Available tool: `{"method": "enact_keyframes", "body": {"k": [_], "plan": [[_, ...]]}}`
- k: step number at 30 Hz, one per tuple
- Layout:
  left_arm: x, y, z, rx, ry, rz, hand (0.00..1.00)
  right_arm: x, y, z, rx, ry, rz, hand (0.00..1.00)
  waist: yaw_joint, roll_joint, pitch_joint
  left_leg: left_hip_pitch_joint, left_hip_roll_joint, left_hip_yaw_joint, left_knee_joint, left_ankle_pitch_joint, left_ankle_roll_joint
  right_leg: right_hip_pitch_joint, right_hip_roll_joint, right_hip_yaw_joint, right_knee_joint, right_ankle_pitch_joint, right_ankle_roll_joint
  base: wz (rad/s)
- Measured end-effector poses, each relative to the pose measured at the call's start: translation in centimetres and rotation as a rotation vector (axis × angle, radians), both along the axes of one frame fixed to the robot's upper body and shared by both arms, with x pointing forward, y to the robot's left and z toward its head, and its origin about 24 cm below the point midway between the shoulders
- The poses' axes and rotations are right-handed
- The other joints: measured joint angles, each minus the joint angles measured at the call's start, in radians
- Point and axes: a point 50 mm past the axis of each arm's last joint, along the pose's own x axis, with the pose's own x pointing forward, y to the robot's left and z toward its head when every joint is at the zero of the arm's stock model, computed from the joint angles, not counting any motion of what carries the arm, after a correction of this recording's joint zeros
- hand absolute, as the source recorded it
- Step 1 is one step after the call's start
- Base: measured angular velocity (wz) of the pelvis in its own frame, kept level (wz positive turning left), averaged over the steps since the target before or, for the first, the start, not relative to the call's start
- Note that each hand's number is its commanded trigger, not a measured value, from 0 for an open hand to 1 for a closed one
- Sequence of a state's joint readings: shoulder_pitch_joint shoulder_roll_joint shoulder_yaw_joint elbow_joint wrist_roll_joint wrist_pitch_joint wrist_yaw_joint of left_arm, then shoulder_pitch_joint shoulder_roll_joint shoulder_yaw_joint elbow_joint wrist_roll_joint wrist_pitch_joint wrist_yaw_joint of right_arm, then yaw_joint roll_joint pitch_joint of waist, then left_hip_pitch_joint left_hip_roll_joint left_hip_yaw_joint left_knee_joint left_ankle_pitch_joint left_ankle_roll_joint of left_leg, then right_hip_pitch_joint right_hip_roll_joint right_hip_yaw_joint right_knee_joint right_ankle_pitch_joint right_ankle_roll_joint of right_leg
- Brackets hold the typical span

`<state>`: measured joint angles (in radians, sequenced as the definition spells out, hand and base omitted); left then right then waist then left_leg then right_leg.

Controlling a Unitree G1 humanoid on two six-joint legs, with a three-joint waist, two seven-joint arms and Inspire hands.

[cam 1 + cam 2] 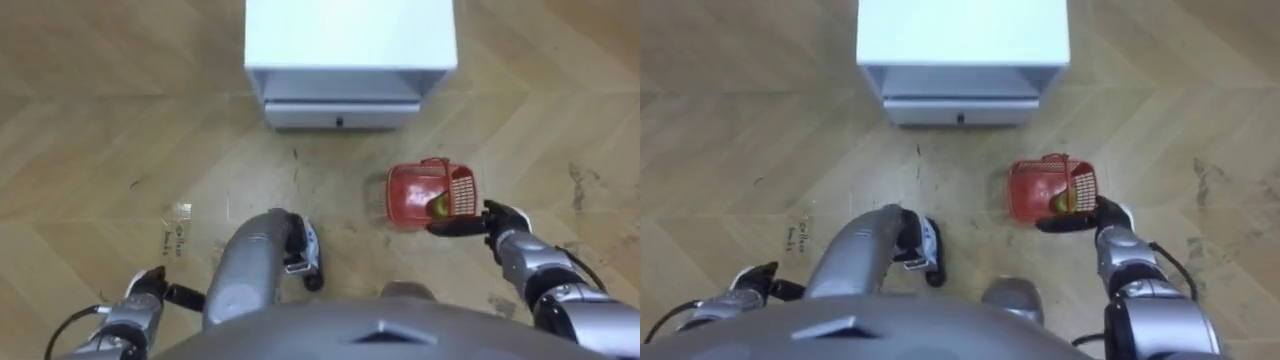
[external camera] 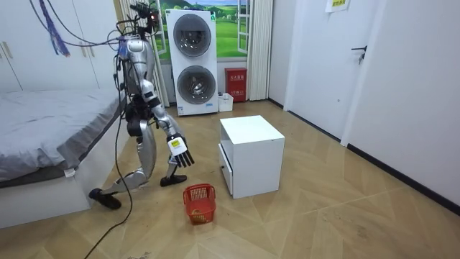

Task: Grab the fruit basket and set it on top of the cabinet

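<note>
A red plastic fruit basket [image 1: 412, 196] stands on the wooden floor in front of me to my right, its handle upright and a yellow-green fruit [image 1: 438, 207] inside. My right hand [image 1: 497, 222] shows at the basket's near right edge, fingers straight and spread, holding nothing. The room view puts that right hand [image 2: 181, 152] well above the basket [image 2: 200, 203], not touching it. My left hand [image 1: 150, 285] hangs low at my left side, relaxed and empty. I stand leaning forward with one leg set back.
A white cabinet [image 1: 350, 60] with a low drawer [image 1: 340, 112] stands just beyond the basket. In the room view a bed [image 2: 50, 137] lies behind me, and a stacked washer and dryer [image 2: 192, 61] stand at the far wall.
</note>
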<state>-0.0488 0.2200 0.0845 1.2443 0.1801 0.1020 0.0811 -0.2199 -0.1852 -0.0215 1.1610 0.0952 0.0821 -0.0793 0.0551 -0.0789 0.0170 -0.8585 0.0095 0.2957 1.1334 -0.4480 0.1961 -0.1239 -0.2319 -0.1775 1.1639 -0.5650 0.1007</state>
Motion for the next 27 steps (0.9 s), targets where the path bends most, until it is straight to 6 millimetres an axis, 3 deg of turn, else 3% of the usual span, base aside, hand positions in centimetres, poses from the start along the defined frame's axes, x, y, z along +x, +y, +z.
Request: {"method": "enact_keyframes", "body": {"k": [1,4,6,8,9,10,12,13,14,15,16,17,18,19,22,23,24,25,26,27], "plan": [[0.4,0.1,0.1,0.001,-0.021,0.011,0.0,0.1,0.1,0.0,0.001,-0.007,-0.012,0.0,0.011,-0.013,0.0045,-0.044,0.001,0.0,0.074,-0.018,-0.011,-0.043,-0.019,0.003,0.12,-0.041,-0.016,0.12],[0.8,0.5,0.3,0.028,-0.04,0.026,0.0,1.0,0.0,0.5,-0.006,-0.047,-0.057,0.0,0.029,-0.026,0.0159,-0.162,-0.004,-0.003,0.233,-0.053,-0.051,-0.182,-0.047,0.049,0.421,-0.045,-0.024,0.14],[0.6,0.6,0.3,0.051,-0.036,0.028,0.0,1.5,-0.5,1.0,-0.03,-0.093,-0.088,0.0,0.017,-0.019,0.0198,-0.25,-0.003,-0.001,0.374,-0.092,-0.014,-0.245,-0.051,0.074,0.617,-0.046,-0.024,0.31],[0.5,0.5,0.2,0.067,-0.038,0.025,0.0,2.1,-0.7,1.5,-0.041,-0.13,-0.107,0.0,0.006,-0.013,0.0237,-0.296,-0.003,0.007,0.469,-0.126,-0.017,-0.267,-0.054,0.093,0.736,-0.045,-0.024,0.25],[0.7,0.5,0.3,0.075,-0.052,0.024,0.0,2.6,-0.7,1.9,-0.052,-0.157,-0.107,0.0,0.004,-0.009,0.0265,-0.322,-0.003,0.015,0.517,-0.144,-0.039,-0.281,-0.056,0.104,0.796,-0.045,-0.025,0.22],[0.8,0.5,0.3,0.079,-0.06,0.018,0.0,2.9,-0.7,2.1,-0.059,-0.173,-0.107,0.0,0.002,-0.008,0.0272,-0.332,-0.002,0.021,0.533,-0.149,-0.043,-0.285,-0.06,0.11,0.822,-0.045,-0.025,0.16],[0.9,0.4,0.4,0.092,-0.08,0.008,0.0,3.3,-0.7,2.5,-0.073,-0.201,-0.107,0.0,-0.002,-0.016,0.0311,-0.341,-0.003,0.048,0.569,-0.161,-0.061,-0.296,-0.068,0.14,0.886,-0.044,-0.026,0.09],[0.9,0.4,0.4,0.102,-0.096,0.016,0.0,3.6,-0.6,2.6,-0.08,-0.214,-0.105,0.0,-0.012,-0.024,0.0345,-0.34,-0.01,0.065,0.58,-0.164,-0.081,-0.297,-0.077,0.155,0.914,-0.043,-0.026,0.21],[0.8,0.6,0.5,0.113,-0.106,0.028,0.0,3.8,-0.4,2.8,-0.092,-0.227,-0.093,0.0,-0.035,-0.04,0.045,-0.348,-0.024,0.063,0.616,-0.169,-0.153,-0.293,-0.1,0.169,0.93,-0.039,-0.034,0.15],[0.5,0.8,0.5,0.119,-0.103,0.032,0.0,4.0,-0.2,3.0,-0.098,-0.235,-0.084,0.0,-0.037,-0.041,0.0451,-0.354,-0.03,0.028,0.649,-0.176,-0.162,-0.294,-0.115,0.166,0.945,-0.04,-0.032,-0.36],[-0.6,1.1,0.3,0.127,-0.079,0.04,0.0,4.5,0.3,3.3,-0.102,-0.263,-0.067,0.0,-0.026,-0.011,0.034,-0.371,-0.062,-0.074,0.721,-0.228,-0.119,-0.306,-0.122,0.169,0.99,-0.041,-0.029,-0.97],[-1.3,1.6,0.4,0.147,-0.065,0.045,0.0,4.8,1.0,3.5,-0.09,-0.286,-0.063,0.0,-0.018,-0.031,0.0305,-0.383,-0.098,-0.081,0.743,-0.239,-0.067,-0.321,-0.135,0.178,1.03,-0.043,-0.022,-0.97],[-1.9,2.0,0.4,0.172,-0.055,0.052,0.0,4.7,1.9,3.3,-0.068,-0.296,-0.068,0.0,-0.036,-0.057,0.0262,-0.39,-0.136,-0.083,0.743,-0.241,-0.062,-0.321,-0.158,0.175,1.04,-0.048,-0.013,-0.47],[-2.0,1.9,0.4,0.177,-0.053,0.048,0.0,4.5,2.0,3.3,-0.069,-0.3,-0.072,0.0,-0.049,-0.063,0.0226,-0.39,-0.142,-0.088,0.742,-0.242,-0.06,-0.318,-0.161,0.167,1.041,-0.049,-0.012,0.1],[-1.6,0.7,0.1,0.168,-0.077,0.024,0.0,4.7,1.6,3.8,-0.106,-0.339,-0.099,0.0,-0.086,-0.072,0.0167,-0.387,-0.12,-0.088,0.732,-0.244,-0.056,-0.318,-0.169,0.146,1.029,-0.041,-0.001,0.17],[-1.8,0.7,0.0,0.167,-0.075,0.024,0.0,4.6,1.8,3.8,-0.103,-0.342,-0.097,0.0,-0.092,-0.076,0.0132,-0.384,-0.113,-0.088,0.731,-0.229,-0.06,-0.314,-0.169,0.147,1.031,-0.042,0.001,0.06],[-2.1,0.8,0.0,0.17,-0.071,0.023,0.0,4.6,2.0,3.7,-0.102,-0.343,-0.086,0.0,-0.1,-0.078,0.0123,-0.383,-0.11,-0.089,0.73,-0.219,-0.043,-0.309,-0.17,0.146,1.036,-0.048,0.003,0.06],[-2.3,0.9,0.0,0.171,-0.067,0.022,0.0,4.7,2.1,3.8,-0.102,-0.346,-0.08,0.0,-0.106,-0.079,0.0117,-0.385,-0.109,-0.09,0.73,-0.215,-0.041,-0.309,-0.17,0.146,1.038,-0.053,0.004,0.09],[-2.7,0.8,-0.1,0.168,-0.057,0.015,0.0,4.9,2.1,4.0,-0.105,-0.359,-0.077,0.0,-0.118,-0.085,0.0088,-0.39,-0.109,-0.089,0.728,-0.207,-0.049,-0.309,-0.169,0.146,1.044,-0.065,-0.004,0.11],[-3.0,0.8,-0.1,0.167,-0.049,0.009,0.0,5.0,2.1,4.1,-0.106,-0.367,-0.076,0.0,-0.125,-0.082,0.0107,-0.393,-0.109,-0.087,0.727,-0.205,-0.052,-0.311,-0.169,0.146,1.048,-0.069,-0.007,0.16]]}}
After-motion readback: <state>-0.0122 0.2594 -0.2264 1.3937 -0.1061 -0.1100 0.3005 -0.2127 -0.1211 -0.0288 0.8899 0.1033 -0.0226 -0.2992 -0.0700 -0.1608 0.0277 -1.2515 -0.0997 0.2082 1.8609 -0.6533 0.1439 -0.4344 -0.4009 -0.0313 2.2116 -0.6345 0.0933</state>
